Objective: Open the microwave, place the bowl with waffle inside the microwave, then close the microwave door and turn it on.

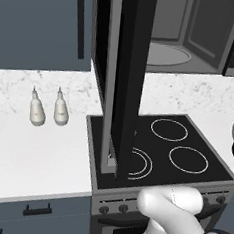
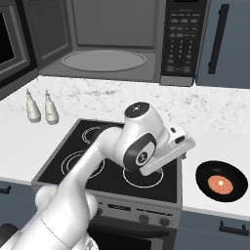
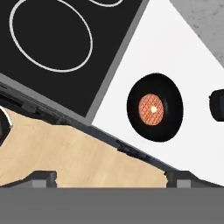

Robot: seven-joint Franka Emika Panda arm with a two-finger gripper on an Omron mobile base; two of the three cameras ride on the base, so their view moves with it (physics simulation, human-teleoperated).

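Fingertips sit at my hand view's bottom corners, jaws spread wide, holding nothing; my gripper hangs over the floor just off the counter edge. Going left to right: two bottles, the cooktop, then the bowl with the waffle. Above, the microwave stands agape, with the microwave door swung out over the cooktop.

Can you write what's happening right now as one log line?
door: open | bowl: on counter, waffle inside | fingers: open, empty, apart from bowl
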